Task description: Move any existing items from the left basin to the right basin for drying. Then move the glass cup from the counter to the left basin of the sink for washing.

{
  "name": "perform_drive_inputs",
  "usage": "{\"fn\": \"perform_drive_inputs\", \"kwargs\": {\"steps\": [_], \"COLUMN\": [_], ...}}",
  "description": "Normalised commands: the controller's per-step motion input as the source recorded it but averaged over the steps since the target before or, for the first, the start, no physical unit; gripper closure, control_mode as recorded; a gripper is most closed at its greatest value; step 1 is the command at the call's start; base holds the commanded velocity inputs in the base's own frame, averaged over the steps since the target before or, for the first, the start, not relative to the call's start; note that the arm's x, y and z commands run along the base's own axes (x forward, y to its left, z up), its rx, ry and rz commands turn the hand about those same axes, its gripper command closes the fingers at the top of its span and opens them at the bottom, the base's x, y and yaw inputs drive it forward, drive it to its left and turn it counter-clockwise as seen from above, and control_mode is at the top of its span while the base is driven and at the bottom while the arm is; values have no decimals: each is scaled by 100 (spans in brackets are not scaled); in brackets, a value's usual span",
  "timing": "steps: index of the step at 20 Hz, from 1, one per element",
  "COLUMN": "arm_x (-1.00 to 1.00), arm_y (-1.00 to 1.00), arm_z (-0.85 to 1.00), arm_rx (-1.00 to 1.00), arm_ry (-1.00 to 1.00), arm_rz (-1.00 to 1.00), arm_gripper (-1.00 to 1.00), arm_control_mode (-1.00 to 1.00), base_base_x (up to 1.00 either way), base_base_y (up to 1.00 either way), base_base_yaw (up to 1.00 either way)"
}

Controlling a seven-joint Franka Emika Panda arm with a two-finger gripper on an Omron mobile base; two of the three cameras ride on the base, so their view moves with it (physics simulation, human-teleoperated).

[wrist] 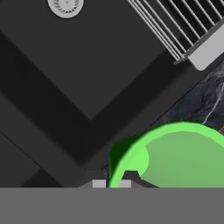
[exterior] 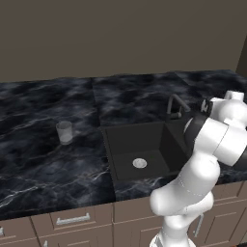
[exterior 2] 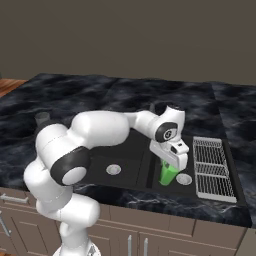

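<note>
1. The gripper [exterior 2: 170, 165] hangs over the right basin [exterior 2: 172, 159] of the sink [exterior 2: 131, 152], its jaws drawn in tight on the rim of the green item [exterior 2: 168, 173]. In the hand view the green item [wrist: 175, 153] reads as an open, cup-like vessel whose wall passes between the finger tips.
2. The green item sits just beside the right basin's drain [exterior 2: 184, 178], on the side away from the wire rack [exterior 2: 214, 167]. Whether its base touches the basin floor cannot be told.
3. Risk: the hold is a pinch on one wall only. If the jaws part while the base is off the floor, the item could tip and roll against the drain or the divider.
4. Risk: withdrawing on a slant could drag the rim and topple the item. A straight lift appears safer.
5. Risk: the faucet [exterior: 176, 103] stands behind the sink, near the arm's forearm. A wide swing toward the glass cup [exterior: 64, 132] could strike it.
6. The glass cup stands upright on the counter [exterior: 48, 164], well apart from the sink on the side away from the wire rack. The left basin [exterior: 137, 149] holds nothing but its drain [exterior: 139, 163], so the first part of the task appears nearly done and the cup's move not yet begun.
7. Hidden: in the left base view the arm's body covers the right basin. In the right base view the hand's housing hides the finger tips, and the arm hides much of the left basin. The hand view cuts off the item's lower part.
</note>
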Motion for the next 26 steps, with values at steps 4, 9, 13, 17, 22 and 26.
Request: {"fn": "perform_drive_inputs", "kwargs": {"steps": [4,9,13,17,22,26], "arm_x": [22,20,8,12,15,7], "arm_y": [-10,0,0,0,0,0], "arm_z": [-16,-14,-21,-28,-22,-14], "arm_rx": [0,0,0,-1,0,0], "arm_ry": [0,0,0,0,0,-1], "arm_rz": [7,7,5,3,3,2], "arm_gripper": [100,100,100,100,100,100], "arm_control_mode": [-100,-100,-100,-100,-100,-100], "base_base_x": [0,0,0,0,0,0], "base_base_y": [0,0,0,0,0,0], "base_base_yaw": [0,0,0,0,0,0]}}
